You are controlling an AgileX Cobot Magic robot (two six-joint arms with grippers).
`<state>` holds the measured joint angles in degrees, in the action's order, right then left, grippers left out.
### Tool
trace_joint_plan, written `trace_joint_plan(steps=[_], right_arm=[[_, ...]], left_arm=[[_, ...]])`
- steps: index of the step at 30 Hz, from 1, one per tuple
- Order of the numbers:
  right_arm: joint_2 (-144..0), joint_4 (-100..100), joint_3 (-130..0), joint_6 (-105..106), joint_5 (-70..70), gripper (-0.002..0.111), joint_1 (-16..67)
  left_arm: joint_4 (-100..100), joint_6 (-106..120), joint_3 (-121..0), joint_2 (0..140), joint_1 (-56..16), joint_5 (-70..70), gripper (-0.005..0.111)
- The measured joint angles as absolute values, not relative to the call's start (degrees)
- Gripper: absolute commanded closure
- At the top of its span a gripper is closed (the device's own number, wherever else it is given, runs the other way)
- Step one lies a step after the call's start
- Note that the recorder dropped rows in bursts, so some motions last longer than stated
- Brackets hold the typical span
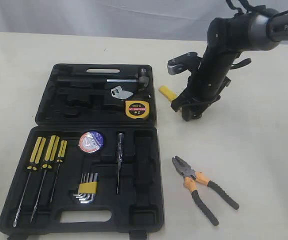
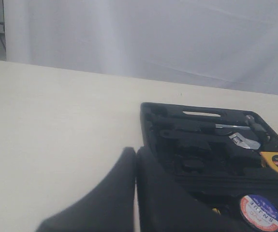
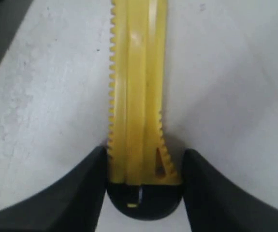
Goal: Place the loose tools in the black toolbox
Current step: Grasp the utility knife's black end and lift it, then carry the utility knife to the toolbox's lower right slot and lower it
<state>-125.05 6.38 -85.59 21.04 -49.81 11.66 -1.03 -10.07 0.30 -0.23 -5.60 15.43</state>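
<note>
- Clearly, the main risk is at the right gripper (image 3: pixel 143 186). Its jaws stand on both sides of the yellow knife (image 3: pixel 136 87), but I cannot tell if they already press on it.
- The hold is close to the dark end of the knife, so I think the long yellow part could tilt or slip out when lifted.
- The knife lies on the table (image 1: pixel 254 150), just beside the open toolbox (image 1: pixel 142 170).
- The left gripper (image 2: pixel 135 159) is closed and holds nothing.
- The upper half holds a hammer (image 1: pixel 133 78) and the tape measure (image 1: pixel 136 108).
- The lower half holds the tape roll (image 1: pixel 91 141), screwdrivers (image 1: pixel 43 160) and hex keys (image 1: pixel 87 190).
- The pliers (image 1: pixel 201 187) lie outside, on the table.
</note>
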Motion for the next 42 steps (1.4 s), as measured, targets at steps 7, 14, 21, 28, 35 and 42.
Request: trace_joint_plan(steps=[7, 14, 21, 28, 35, 42], right_arm=[[-125.05, 6.17, -85.59, 21.41, -50.66, 0.109, 11.66], [-123.03, 6.17, -85.59, 21.41, -54.07, 0.109, 11.66], [-115.23, 6.91, -85.59, 21.41, -62.97, 0.109, 11.66], [-106.26, 9.13, -85.59, 18.99, -69.16, 0.109, 11.66], [-95.59, 13.54, -85.59, 15.45, -69.52, 0.109, 13.07], [-90.02, 13.05, -85.59, 7.97, -69.76, 0.109, 20.21]], left_arm=[[-1.03, -10.07, 0.30, -0.23, -5.60, 15.43, 0.107], [-1.03, -10.07, 0.30, -0.23, -5.60, 15.43, 0.107], [-1.03, -10.07, 0.30, -0.23, -5.60, 15.43, 0.107], [-1.03, -10.07, 0.30, -0.23, -5.60, 15.43, 0.107], [-1.03, -10.07, 0.30, -0.23, -5.60, 15.43, 0.107], [-1.03, -10.07, 0.30, -0.23, -5.60, 15.43, 0.107]])
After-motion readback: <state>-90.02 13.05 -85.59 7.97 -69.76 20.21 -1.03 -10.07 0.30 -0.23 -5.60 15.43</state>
